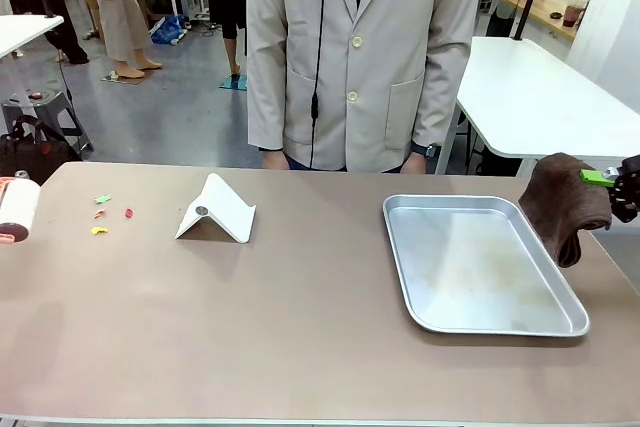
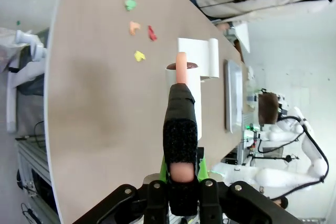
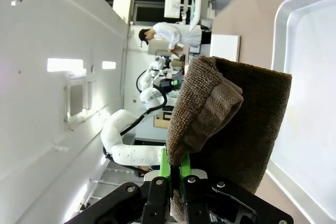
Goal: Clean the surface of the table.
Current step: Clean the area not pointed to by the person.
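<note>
**Cleaning, approach stage.** The table [image 1: 300, 327] spans the foreground, with the person at its far edge. It carries 4 coloured scraps [image 1: 129, 212] near the far-left corner and a metal tray [image 1: 400, 209] toward the right edge. The left gripper [image 2: 182, 182] is clamped on a lint roller [image 2: 184, 85] at the left edge. The right gripper [image 3: 175, 174] is clamped on a brown cloth [image 1: 562, 202] at the right edge. Probable next move: lower the roller flat onto the scraps.

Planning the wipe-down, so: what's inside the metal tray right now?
Nothing lies in the metal tray, only faint smudges on its floor. The hanging brown cloth hides part of its right rim.
</note>
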Available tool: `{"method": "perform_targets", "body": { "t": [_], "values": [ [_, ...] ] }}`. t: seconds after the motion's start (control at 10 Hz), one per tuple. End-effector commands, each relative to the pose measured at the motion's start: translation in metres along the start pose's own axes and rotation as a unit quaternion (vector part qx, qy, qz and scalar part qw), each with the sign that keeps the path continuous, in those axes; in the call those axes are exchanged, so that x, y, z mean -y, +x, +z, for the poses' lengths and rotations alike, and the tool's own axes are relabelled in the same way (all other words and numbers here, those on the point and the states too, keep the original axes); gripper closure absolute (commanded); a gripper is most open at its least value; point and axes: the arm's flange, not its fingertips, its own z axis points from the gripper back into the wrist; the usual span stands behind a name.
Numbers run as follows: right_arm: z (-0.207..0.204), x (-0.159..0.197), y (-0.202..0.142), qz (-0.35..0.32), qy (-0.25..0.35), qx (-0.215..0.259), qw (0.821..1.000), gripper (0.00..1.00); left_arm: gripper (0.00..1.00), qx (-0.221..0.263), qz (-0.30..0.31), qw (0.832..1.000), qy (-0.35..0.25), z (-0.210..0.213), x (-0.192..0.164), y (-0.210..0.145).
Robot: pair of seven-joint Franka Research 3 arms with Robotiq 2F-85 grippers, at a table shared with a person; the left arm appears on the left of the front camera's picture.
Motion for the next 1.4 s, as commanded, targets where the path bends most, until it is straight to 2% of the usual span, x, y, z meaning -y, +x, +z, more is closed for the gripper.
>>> {"method": "perform_targets", "body": {
  "t": [0.0,0.4,0.5,1.0,1.3],
  "values": [
    [-0.001,-0.005,0.000,-0.003,0.000,0.000,1.000,0.93,0.99,-0.007,0.034,0.999,0.024,-0.015,0.007,0.009],
    [-0.001,-0.005,0.000,-0.003,0.000,0.000,1.000,0.93,0.99,0.006,0.077,0.996,0.047,-0.032,-0.007,0.043],
    [-0.001,-0.005,0.000,-0.003,0.000,0.000,1.000,0.93,0.99,-0.005,0.076,0.996,0.049,-0.038,-0.010,0.048],
    [-0.001,-0.005,0.000,-0.003,0.000,0.000,1.000,0.93,0.99,-0.034,0.085,0.993,0.079,-0.054,-0.028,0.064],
    [-0.001,-0.005,0.000,-0.003,0.000,0.000,1.000,0.93,0.99,-0.021,0.070,0.993,0.089,-0.063,-0.033,0.062]
  ]
}}
